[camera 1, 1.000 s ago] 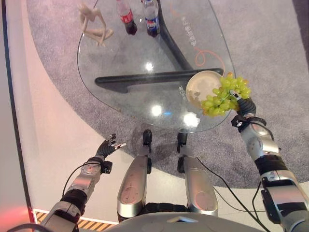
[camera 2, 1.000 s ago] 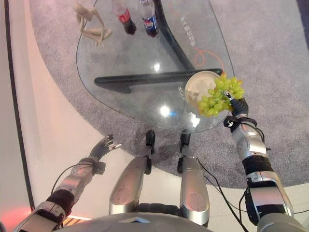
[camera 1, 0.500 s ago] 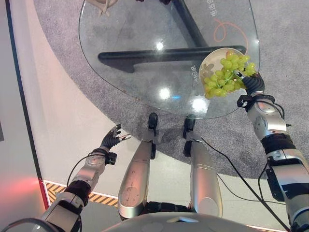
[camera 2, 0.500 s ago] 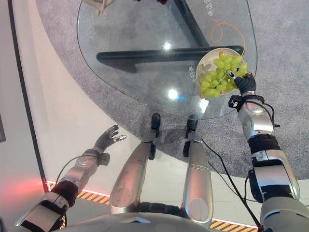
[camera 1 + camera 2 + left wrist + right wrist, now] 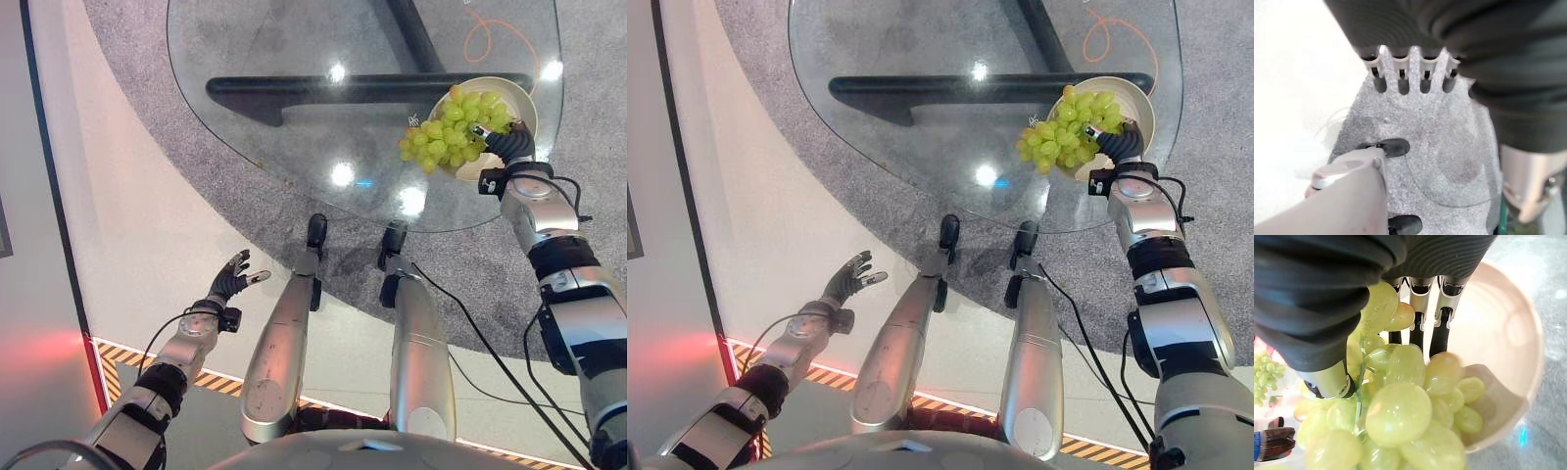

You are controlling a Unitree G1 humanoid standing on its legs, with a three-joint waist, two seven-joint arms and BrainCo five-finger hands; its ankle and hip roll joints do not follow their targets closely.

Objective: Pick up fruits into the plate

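Right hand [image 5: 511,145] gripped the bunch of green grapes [image 5: 453,129] over the round cream plate [image 5: 519,98] on the glass table [image 5: 284,137]; soft, fragile fruit, best carried by its stem. Left hand [image 5: 231,285] hung open.

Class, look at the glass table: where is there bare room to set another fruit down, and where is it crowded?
Bare glass table spreads from the grapes toward the table's left edge. Crowded: the plate, where the right hand holds the grapes.
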